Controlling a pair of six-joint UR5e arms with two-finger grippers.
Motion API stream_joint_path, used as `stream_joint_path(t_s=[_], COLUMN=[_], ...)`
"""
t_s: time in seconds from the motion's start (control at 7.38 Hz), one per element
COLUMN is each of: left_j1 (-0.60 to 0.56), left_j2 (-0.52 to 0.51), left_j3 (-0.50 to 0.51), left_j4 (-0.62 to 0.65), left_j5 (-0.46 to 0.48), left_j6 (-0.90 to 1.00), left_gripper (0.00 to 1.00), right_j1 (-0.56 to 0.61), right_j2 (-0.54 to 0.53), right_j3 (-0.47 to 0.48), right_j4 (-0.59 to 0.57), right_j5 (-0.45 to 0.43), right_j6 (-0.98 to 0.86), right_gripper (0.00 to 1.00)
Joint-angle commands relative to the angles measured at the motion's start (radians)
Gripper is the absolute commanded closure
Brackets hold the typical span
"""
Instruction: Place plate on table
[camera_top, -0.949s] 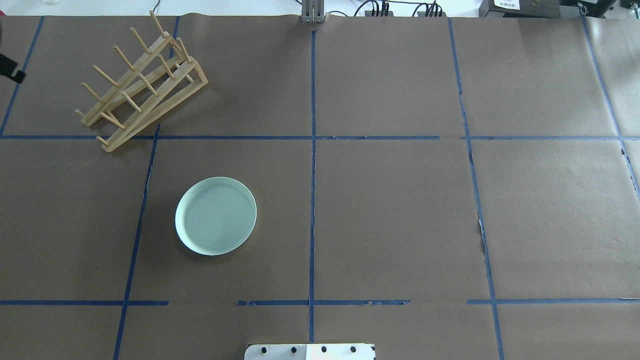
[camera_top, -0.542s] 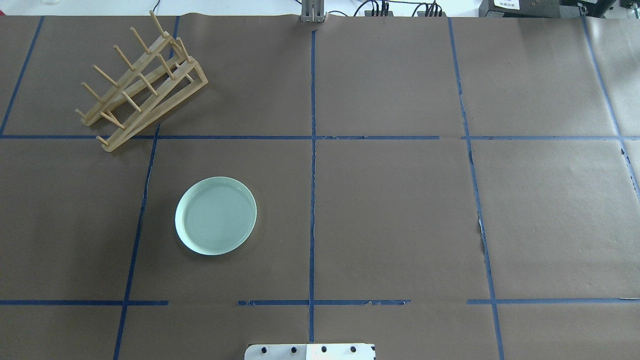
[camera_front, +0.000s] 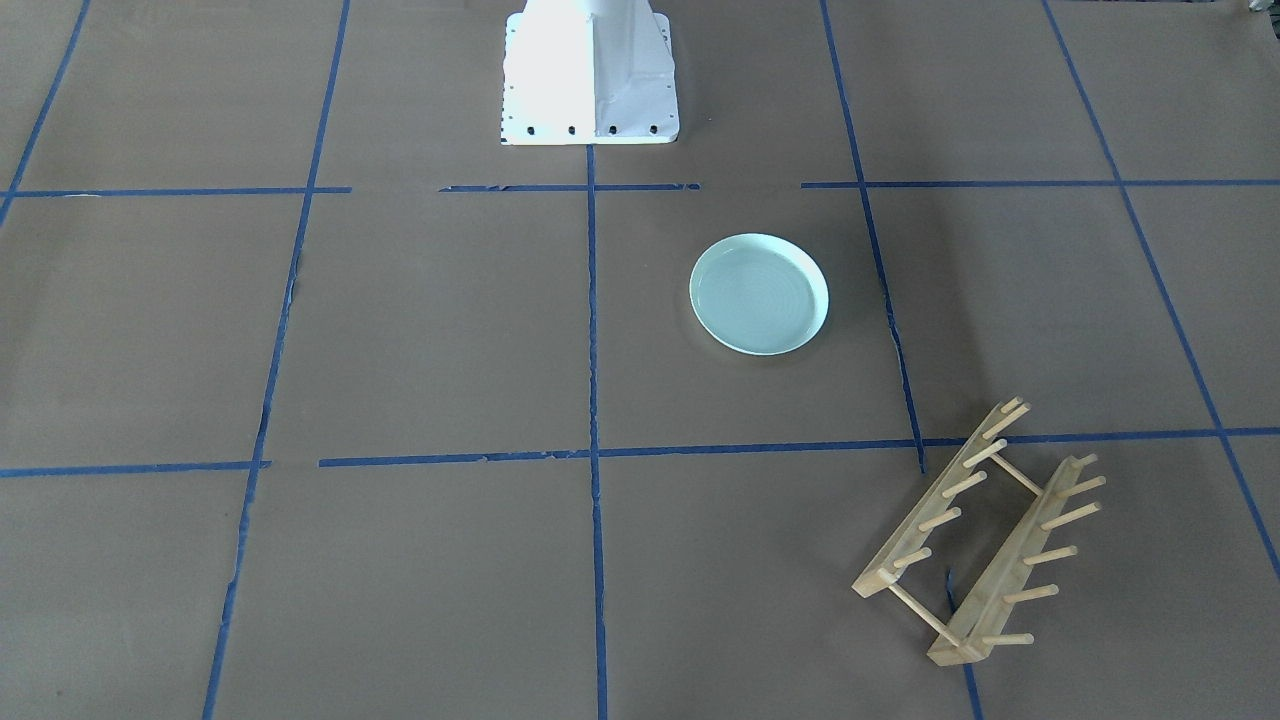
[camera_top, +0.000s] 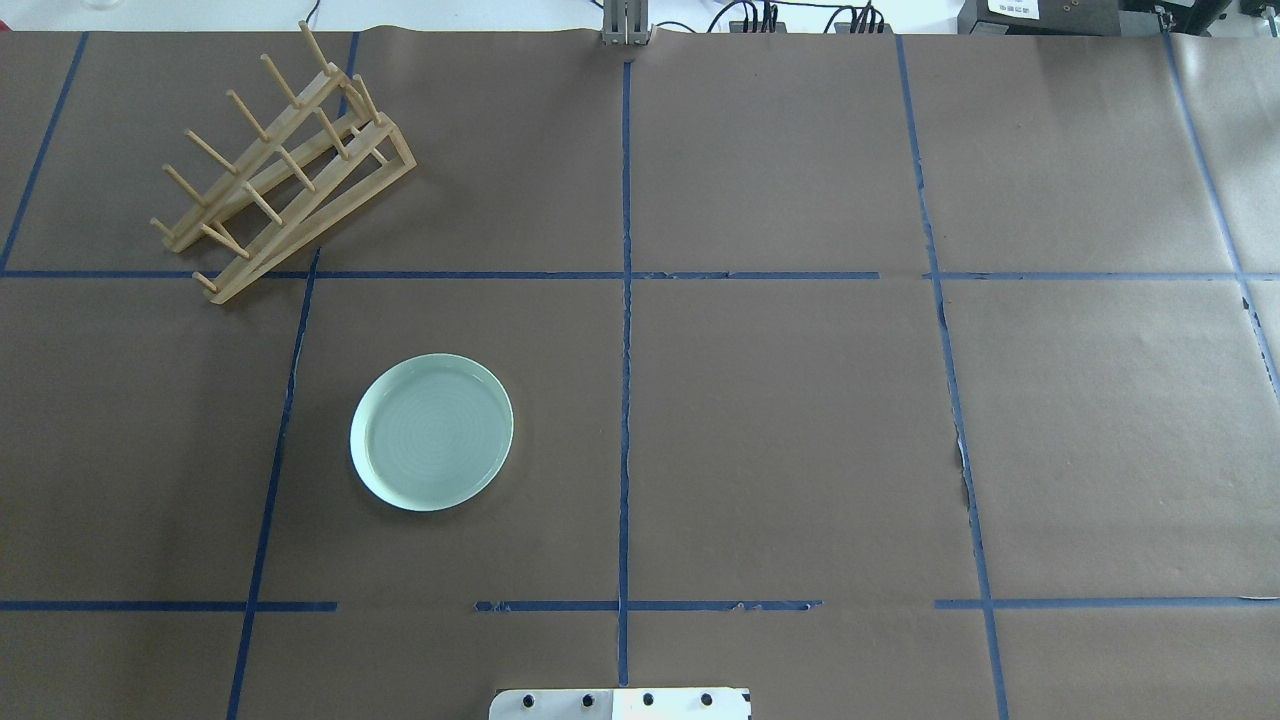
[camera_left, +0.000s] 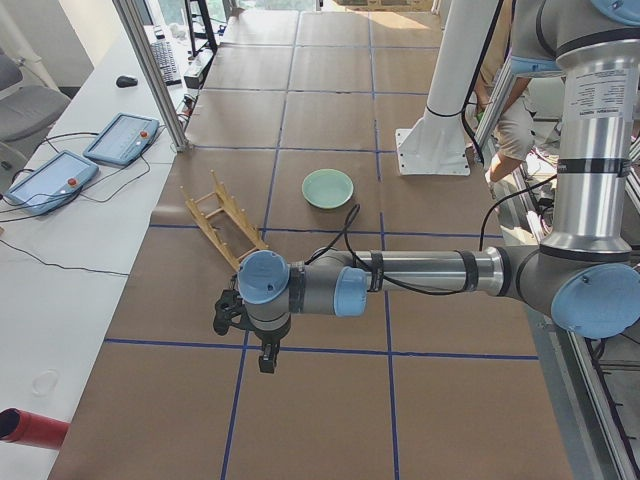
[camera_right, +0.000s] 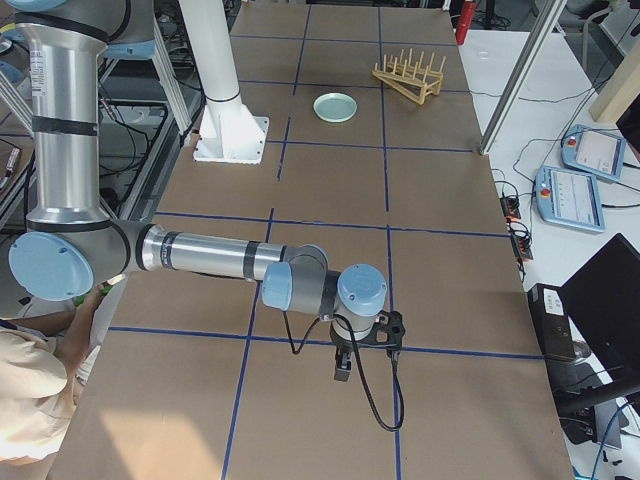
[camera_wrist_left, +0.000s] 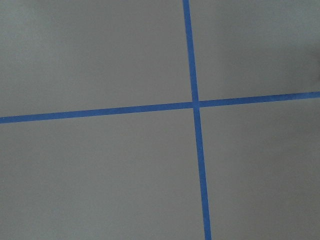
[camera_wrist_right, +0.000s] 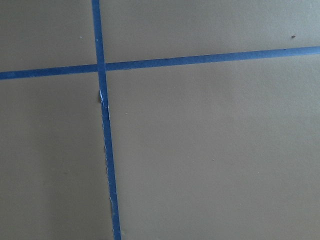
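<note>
The pale mint-green plate (camera_top: 432, 432) lies flat and alone on the brown paper table (camera_top: 800, 420), left of the centre tape line; it also shows in the front view (camera_front: 760, 295) and both side views (camera_left: 328, 187) (camera_right: 334, 107). Neither gripper is near it. My left gripper (camera_left: 266, 358) hangs over the table's left end, far from the plate, and shows only in the left side view. My right gripper (camera_right: 341, 368) hangs over the right end and shows only in the right side view. I cannot tell whether either is open or shut. Both wrist views show only paper and blue tape.
A wooden peg rack (camera_top: 285, 165) stands at the far left of the table, beyond the plate; it holds nothing. The white robot base (camera_top: 620, 703) sits at the near middle edge. Tablets and cables (camera_left: 90, 155) lie on the bench beyond the table.
A black part of the left arm at the overhead view's left edge has gone out of view. The plate and the rack have not moved.
</note>
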Motion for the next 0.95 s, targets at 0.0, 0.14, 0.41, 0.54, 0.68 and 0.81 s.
stream_joint_path(t_s=[0.0, 0.14, 0.41, 0.54, 0.68, 0.81], left_j1=[0.000, 0.003, 0.001, 0.001, 0.001, 0.001], left_j2=[0.000, -0.006, 0.000, 0.000, 0.000, 0.000], left_j3=[-0.036, -0.039, -0.056, -0.055, -0.053, -0.052], left_j4=[-0.001, -0.003, -0.003, -0.003, -0.003, -0.003], left_j5=[0.003, 0.002, -0.004, -0.004, -0.001, -0.001], left_j6=[0.004, 0.004, 0.002, 0.002, 0.001, -0.001], left_gripper=[0.00, 0.00, 0.00, 0.00, 0.00, 0.00], right_j1=[0.000, 0.000, 0.000, 0.000, 0.000, 0.000], right_j2=[0.000, 0.000, 0.000, 0.000, 0.000, 0.000], right_j3=[0.000, 0.000, -0.001, 0.000, -0.001, -0.001], right_j4=[0.000, 0.000, 0.000, 0.000, 0.000, 0.000], right_j5=[0.000, 0.000, 0.000, 0.000, 0.000, 0.000], right_j6=[0.000, 0.000, 0.000, 0.000, 0.000, 0.000], right_gripper=[0.00, 0.00, 0.00, 0.00, 0.00, 0.00])
